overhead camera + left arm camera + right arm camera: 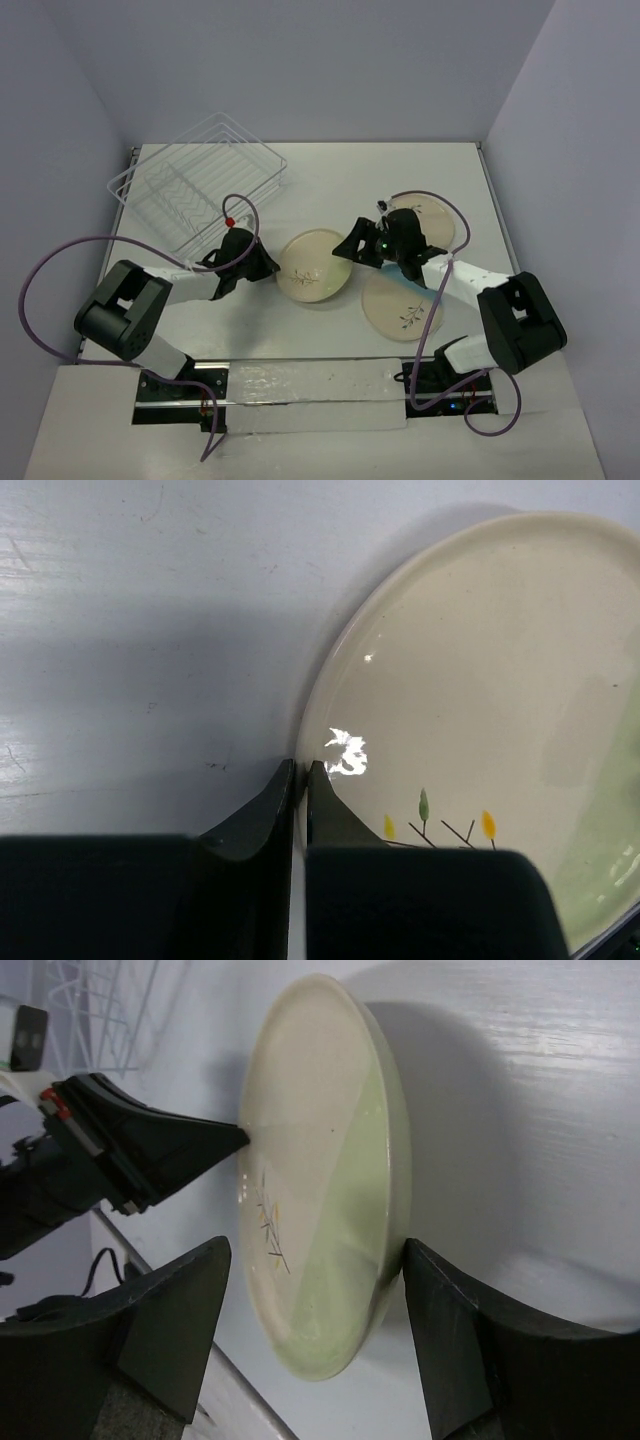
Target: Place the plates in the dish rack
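Note:
Three plates lie on the table. The middle plate [313, 265], half cream and half pale blue-green with a sprig, sits between both grippers. My left gripper [270, 266] is shut on its left rim, and the left wrist view shows the fingers [300, 768] pinching the edge of the plate [480, 680]. My right gripper [347, 250] is open at the opposite rim. In the right wrist view its jaws [315, 1250] straddle the plate [320, 1160], which looks tilted, with the right finger against the underside. The white wire dish rack [200, 180] stands at the back left, with no plates in it.
A second plate [400, 305] lies at the front right under the right arm. A third plate [430, 215] lies behind the right gripper. The left gripper's black fingers [150, 1150] and a corner of the rack [100, 1010] show in the right wrist view.

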Robot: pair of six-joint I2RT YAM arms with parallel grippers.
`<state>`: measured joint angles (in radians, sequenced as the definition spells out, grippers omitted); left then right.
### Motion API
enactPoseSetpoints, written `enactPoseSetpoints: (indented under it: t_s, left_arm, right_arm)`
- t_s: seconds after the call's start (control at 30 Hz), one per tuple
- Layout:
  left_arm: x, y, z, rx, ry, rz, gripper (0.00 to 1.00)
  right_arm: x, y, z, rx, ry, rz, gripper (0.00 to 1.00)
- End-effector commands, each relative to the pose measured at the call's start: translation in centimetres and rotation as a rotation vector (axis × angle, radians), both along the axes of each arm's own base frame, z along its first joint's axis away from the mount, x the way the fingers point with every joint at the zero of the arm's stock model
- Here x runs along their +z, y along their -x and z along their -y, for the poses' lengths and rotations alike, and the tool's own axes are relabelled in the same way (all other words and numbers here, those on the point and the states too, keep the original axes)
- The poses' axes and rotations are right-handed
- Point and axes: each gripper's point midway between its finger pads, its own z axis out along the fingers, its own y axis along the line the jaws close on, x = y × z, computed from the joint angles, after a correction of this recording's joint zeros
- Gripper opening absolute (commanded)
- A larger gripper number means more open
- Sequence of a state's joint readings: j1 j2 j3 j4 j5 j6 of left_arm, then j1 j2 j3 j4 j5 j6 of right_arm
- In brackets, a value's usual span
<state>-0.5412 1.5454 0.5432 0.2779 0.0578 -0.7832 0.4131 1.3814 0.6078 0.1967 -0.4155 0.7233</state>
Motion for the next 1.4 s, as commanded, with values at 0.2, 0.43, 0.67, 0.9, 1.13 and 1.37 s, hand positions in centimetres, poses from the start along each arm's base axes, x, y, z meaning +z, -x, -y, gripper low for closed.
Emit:
enactPoseSetpoints:
  t_s: [0.2,0.43,0.67,0.9,1.13,1.37]
  left_arm:
    - [-1.5,4.1,2.3,-0.138,0.078,-0.111,0.0]
    - [-0.7,4.0,2.0,-0.125,0.078,-0.083,0.0]
    - [1.2,2.8,2.1,-0.123,0.065,-0.022,0.0]
    - [9.0,-1.0,1.6,-0.085,0.019,0.222,0.53]
    - [22.7,-1.3,2.4,-0.285,0.018,0.665,0.99]
    - [31.3,-1.0,5.7,-0.617,-0.06,1.006,0.99]
  right_arm:
    - [5.9,2.4,-5.8,0.249,-0.258,0.077,0.69]
    - [4.2,1.1,-5.5,0.173,-0.15,0.06,0.44]
    - [4.7,-0.5,-3.1,0.04,-0.001,0.125,0.2]
    - [9.1,-2.4,-2.7,0.079,0.075,0.333,0.0]
    - [16.0,-3.0,-2.2,0.268,0.076,0.573,0.0]
    - [19.2,-0.2,-1.9,0.538,0.036,0.749,0.0]
